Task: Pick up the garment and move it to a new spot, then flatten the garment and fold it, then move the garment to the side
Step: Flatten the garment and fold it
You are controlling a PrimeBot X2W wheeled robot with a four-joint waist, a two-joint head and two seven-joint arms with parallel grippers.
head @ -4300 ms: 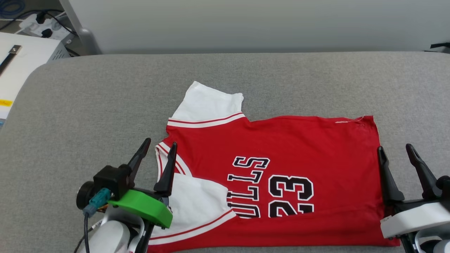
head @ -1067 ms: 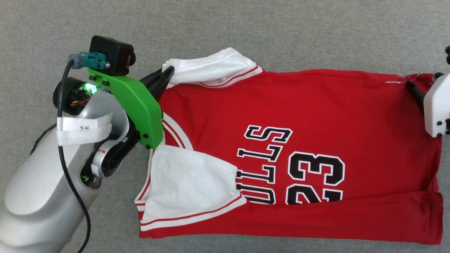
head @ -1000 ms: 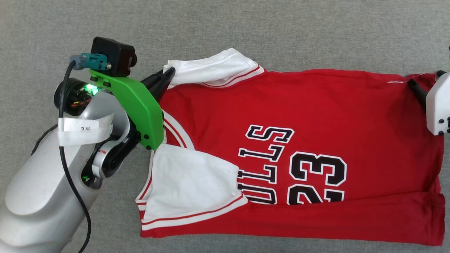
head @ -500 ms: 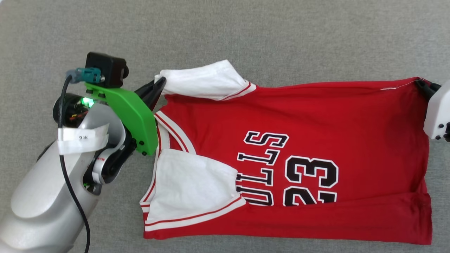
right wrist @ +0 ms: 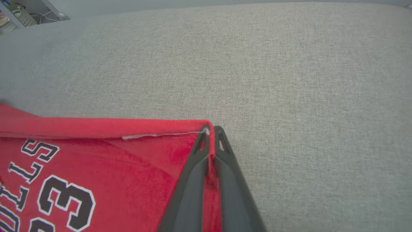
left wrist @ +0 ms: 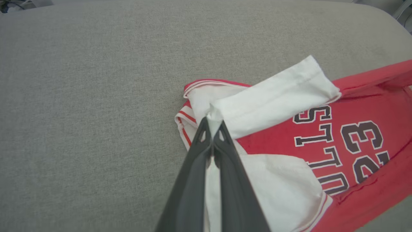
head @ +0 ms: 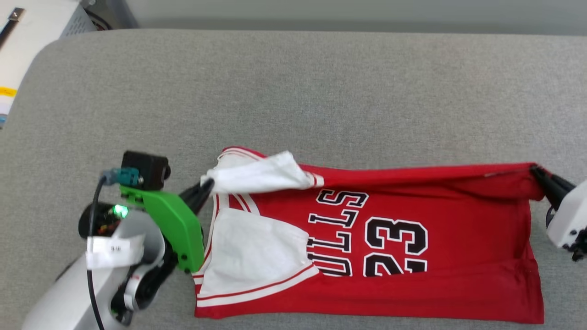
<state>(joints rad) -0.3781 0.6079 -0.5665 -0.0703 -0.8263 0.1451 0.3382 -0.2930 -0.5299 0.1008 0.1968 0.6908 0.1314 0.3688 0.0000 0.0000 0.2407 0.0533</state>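
Grey fabric surface [head: 293, 91] under garment [head: 412, 220]; pale wall [head: 321, 9] behind.

Red garment [head: 458, 206] with white sleeves, striped trim, black white-outlined print.

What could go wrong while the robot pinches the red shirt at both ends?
The left gripper pinches just the tip of the upper white sleeve; that thin cloth might slip out.
The right gripper grips only a corner of the garment, so a hard pull could tug it free.
The lower white sleeve lies across the letters and may get trapped crooked in the fold.
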